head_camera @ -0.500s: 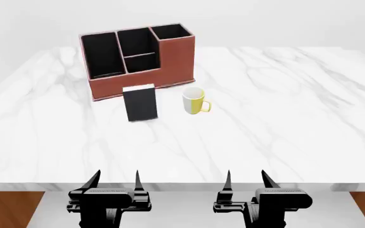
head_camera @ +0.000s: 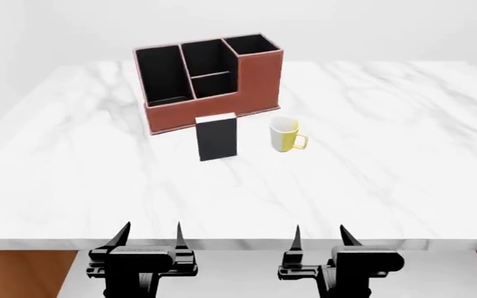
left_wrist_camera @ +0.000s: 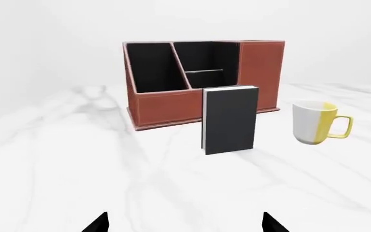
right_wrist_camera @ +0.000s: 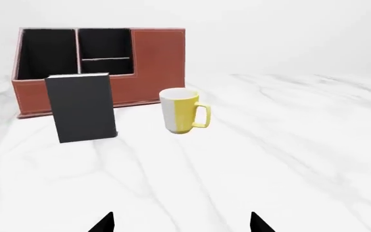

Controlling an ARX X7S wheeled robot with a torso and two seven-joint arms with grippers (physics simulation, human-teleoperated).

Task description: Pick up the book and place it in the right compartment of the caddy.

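The black book [head_camera: 218,137] stands upright on the marble table, just in front of the red-brown caddy [head_camera: 208,115]. It also shows in the left wrist view [left_wrist_camera: 230,120] and the right wrist view [right_wrist_camera: 82,107]. The caddy's tall right compartment [head_camera: 253,45] is at its right end; it shows in the left wrist view [left_wrist_camera: 261,72] and right wrist view [right_wrist_camera: 158,63]. My left gripper [head_camera: 151,234] and right gripper [head_camera: 320,234] are both open and empty, at the table's near edge, far from the book.
A yellow and white mug [head_camera: 285,135] stands right of the book, close to the caddy's right end. The marble table [head_camera: 371,161] stretches wide to both sides. Its near edge [head_camera: 238,244] lies just under my fingertips.
The head view has shifted: caddy, book and mug now sit further right in the picture. Both grippers stay open at the near edge.
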